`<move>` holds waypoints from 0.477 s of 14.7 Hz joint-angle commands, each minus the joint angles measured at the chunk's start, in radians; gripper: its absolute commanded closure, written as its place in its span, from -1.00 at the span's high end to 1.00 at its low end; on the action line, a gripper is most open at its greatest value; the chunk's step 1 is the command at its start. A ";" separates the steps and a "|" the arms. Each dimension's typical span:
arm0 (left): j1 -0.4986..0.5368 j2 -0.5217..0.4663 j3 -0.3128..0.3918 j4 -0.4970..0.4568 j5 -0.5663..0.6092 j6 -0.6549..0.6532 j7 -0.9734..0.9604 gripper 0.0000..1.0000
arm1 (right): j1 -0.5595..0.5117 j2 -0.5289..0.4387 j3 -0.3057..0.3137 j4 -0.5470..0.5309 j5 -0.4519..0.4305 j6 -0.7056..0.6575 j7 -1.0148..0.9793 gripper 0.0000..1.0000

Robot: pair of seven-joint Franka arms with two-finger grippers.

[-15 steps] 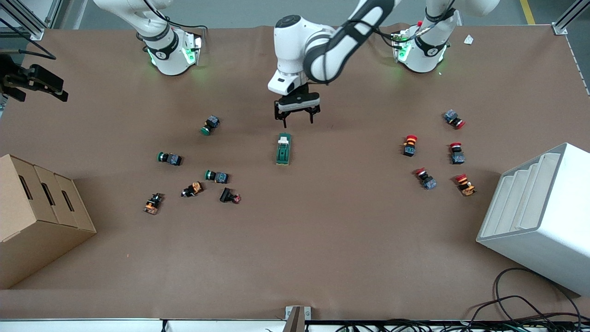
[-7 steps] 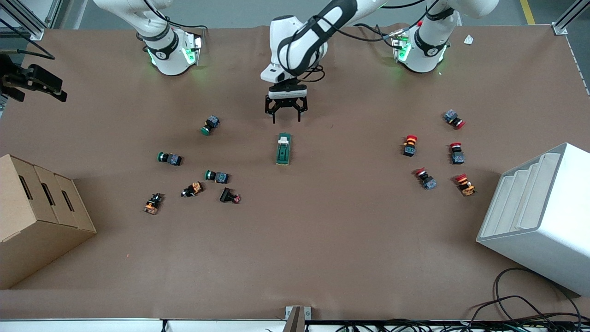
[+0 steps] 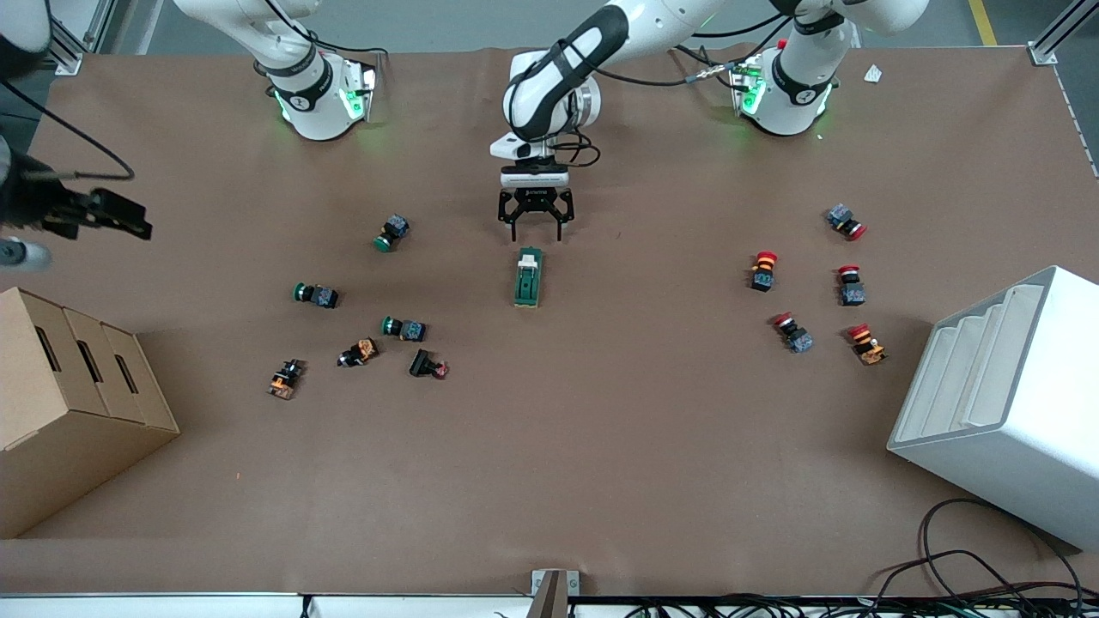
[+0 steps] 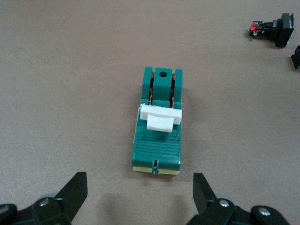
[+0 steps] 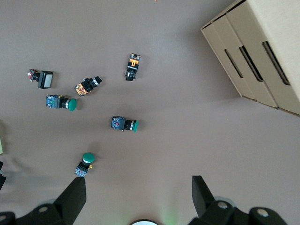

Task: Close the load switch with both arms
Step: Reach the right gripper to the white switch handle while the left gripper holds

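A: Where do we stand with the load switch (image 3: 529,278)?

B: It lies flat on the table (image 3: 601,446), mid-span between our two bases. Our left gripper (image 3: 536,225) hangs just above the table at the switch's end that points toward the bases, fingers spread and holding nothing. In the left wrist view the switch (image 4: 158,123) sits centred between those fingers.

A: And our right gripper (image 3: 103,216)?

B: Well off from the switch, high over the table at the right arm's end, beside the cardboard box (image 3: 69,403). Its wrist view shows the fingers parted and empty, looking down on the green push-buttons (image 5: 124,124) that lie between the switch and the box.

A: How do we expect the switch to handle?

B: We judge it a small, rigid plastic block, light enough to skid on the paper if pushed from one side only. So one of us should pinch the green body across its long sides, low down, while the other presses the cream lever (image 4: 160,117). The lever is the delicate part; we would push on its broad face.
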 commanded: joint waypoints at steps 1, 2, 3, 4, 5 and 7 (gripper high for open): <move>-0.020 0.022 0.006 0.023 0.076 -0.039 -0.037 0.99 | 0.014 0.003 0.005 0.010 0.029 -0.010 0.119 1.00; -0.020 0.031 0.007 0.023 0.113 -0.039 -0.066 0.99 | 0.026 0.003 0.005 -0.007 0.072 0.001 0.198 1.00; -0.023 0.043 0.010 0.023 0.165 -0.047 -0.103 0.99 | 0.048 0.003 0.005 -0.021 0.097 0.016 0.267 1.00; -0.023 0.056 0.010 0.023 0.208 -0.064 -0.132 0.99 | 0.077 0.003 0.005 -0.036 0.099 0.036 0.336 1.00; -0.023 0.072 0.010 0.024 0.239 -0.081 -0.150 0.99 | 0.113 0.003 0.005 -0.048 0.100 0.059 0.420 1.00; -0.023 0.096 0.012 0.024 0.279 -0.113 -0.155 0.99 | 0.179 0.003 0.005 -0.107 0.134 0.133 0.590 1.00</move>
